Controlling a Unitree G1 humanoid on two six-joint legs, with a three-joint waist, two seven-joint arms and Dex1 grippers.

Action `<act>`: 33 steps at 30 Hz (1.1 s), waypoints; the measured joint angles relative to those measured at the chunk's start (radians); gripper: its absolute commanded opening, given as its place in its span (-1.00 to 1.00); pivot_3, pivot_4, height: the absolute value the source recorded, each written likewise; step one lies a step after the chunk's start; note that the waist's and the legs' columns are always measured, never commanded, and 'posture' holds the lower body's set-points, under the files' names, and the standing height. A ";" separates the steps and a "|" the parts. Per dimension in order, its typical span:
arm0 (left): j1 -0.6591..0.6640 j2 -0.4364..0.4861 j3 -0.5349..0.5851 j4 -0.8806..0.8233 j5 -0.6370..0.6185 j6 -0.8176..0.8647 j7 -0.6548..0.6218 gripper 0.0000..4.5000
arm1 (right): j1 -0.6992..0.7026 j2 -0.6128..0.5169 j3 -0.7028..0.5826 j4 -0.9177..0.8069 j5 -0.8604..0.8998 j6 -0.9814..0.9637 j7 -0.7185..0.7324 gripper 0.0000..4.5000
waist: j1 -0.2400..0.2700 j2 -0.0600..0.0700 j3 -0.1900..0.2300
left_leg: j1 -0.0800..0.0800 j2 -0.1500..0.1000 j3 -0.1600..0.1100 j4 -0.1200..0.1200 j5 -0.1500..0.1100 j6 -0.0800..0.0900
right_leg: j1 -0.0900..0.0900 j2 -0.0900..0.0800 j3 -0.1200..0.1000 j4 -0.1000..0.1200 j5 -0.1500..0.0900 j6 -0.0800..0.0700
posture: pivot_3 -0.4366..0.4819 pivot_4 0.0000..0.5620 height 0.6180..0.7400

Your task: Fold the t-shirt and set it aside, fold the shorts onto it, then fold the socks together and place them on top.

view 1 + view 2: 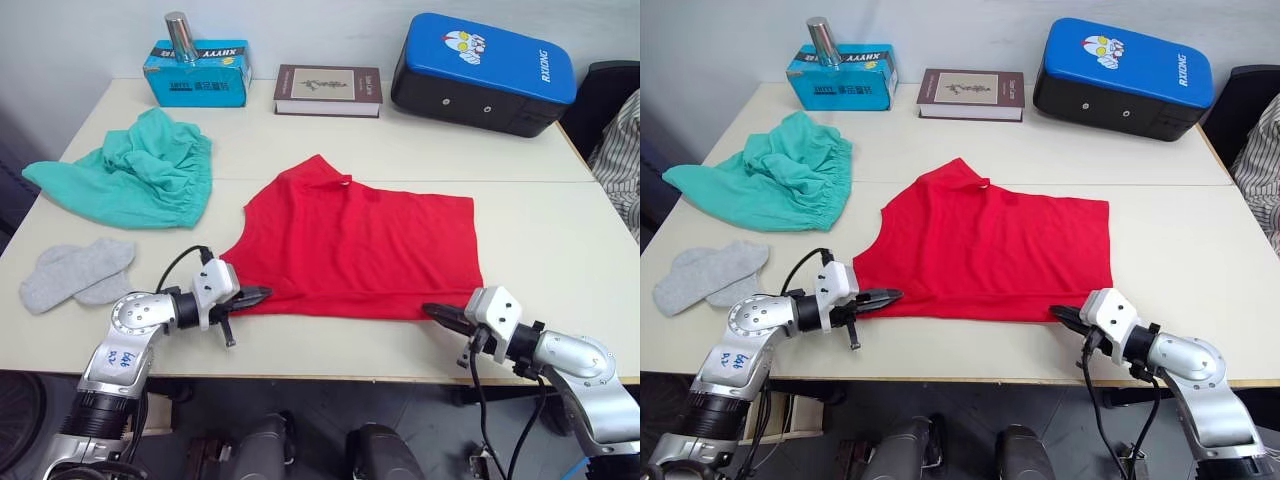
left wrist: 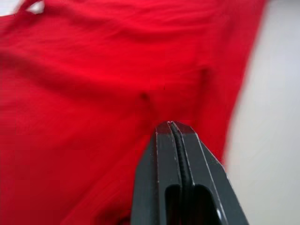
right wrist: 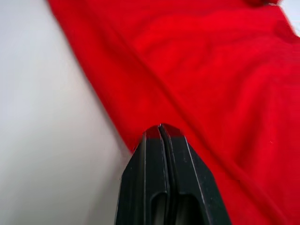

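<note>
The red t-shirt [image 1: 360, 250] lies flat in the middle of the white table [image 1: 540, 230], its collar toward the near left. My left gripper [image 1: 262, 295] is shut, its tips at the shirt's near left corner. At the near right corner my right gripper [image 1: 430, 310] is also shut. In the wrist views the left fingertips [image 2: 164, 133] lie over red cloth and the right fingertips [image 3: 152, 136] sit at the cloth's edge, with no cloth seen between them. The teal shorts [image 1: 140, 170] lie crumpled at the far left. The grey socks [image 1: 75, 272] lie overlapping at the near left.
Along the back edge stand a teal tissue box [image 1: 195, 72] with a metal cylinder [image 1: 180, 38] on it, a brown book [image 1: 328, 90] and a blue and black case [image 1: 485, 72]. A striped sleeve [image 1: 620, 150] shows at the right edge.
</note>
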 measured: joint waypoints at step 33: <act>0.052 -0.002 -0.091 -0.106 -0.033 0.029 -0.094 -0.99 | -0.043 -0.014 0.025 -0.004 0.036 -0.066 0.064 -1.00 | -0.001 -0.001 0.000 | 0.005 0.001 0.001 -0.004 0.000 -0.003 | 0.002 0.001 0.001 0.001 0.000 -0.001 | -0.05 -0.47 1.00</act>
